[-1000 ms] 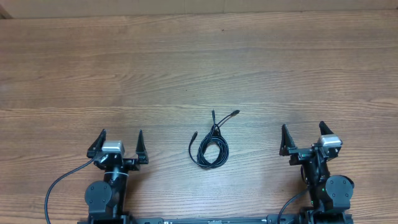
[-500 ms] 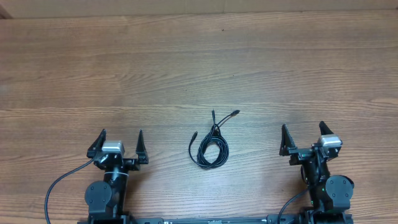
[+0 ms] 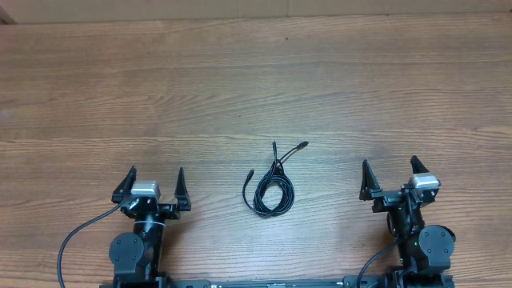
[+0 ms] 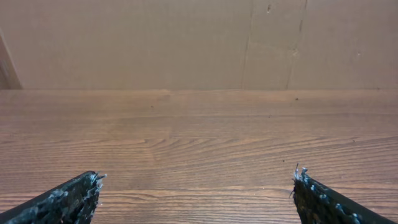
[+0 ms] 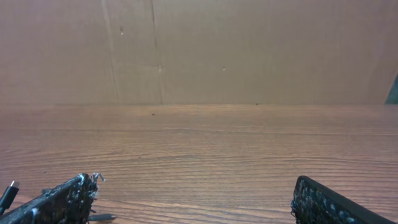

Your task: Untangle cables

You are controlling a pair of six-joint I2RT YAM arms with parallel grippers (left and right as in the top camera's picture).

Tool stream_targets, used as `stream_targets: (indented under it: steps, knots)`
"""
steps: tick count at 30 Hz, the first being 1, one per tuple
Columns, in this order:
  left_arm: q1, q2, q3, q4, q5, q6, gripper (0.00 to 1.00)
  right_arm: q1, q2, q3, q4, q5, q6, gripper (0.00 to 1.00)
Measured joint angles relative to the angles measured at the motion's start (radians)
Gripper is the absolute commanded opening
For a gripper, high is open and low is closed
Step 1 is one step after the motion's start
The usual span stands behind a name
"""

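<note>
The cables [image 3: 272,186] lie in a small tangled coil of thin black cord near the table's middle front, with plug ends sticking out toward the far side and the left. My left gripper [image 3: 154,183] stands open well to the left of the coil, nothing between its fingers. My right gripper [image 3: 390,178] stands open well to the right of it, also holding nothing. In the left wrist view my gripper [image 4: 196,190] faces bare wood. In the right wrist view my gripper [image 5: 193,199] is open, and a plug end [image 5: 7,194] shows at the far left edge.
The wooden table [image 3: 256,88] stretches wide on all sides of the coil. A cardboard wall [image 4: 199,43] stands along its far edge. Thick black wires [image 3: 80,236] run from the arm bases at the near edge.
</note>
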Motion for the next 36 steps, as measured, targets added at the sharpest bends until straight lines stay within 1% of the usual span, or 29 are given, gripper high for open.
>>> stream_targets:
  steps: [36]
  knots:
    - [0.000, 0.000, 0.000, 0.008, -0.008, 0.012, 0.99, 0.000, 0.000, 0.000, 0.000, 0.000, 0.000, 1.00]
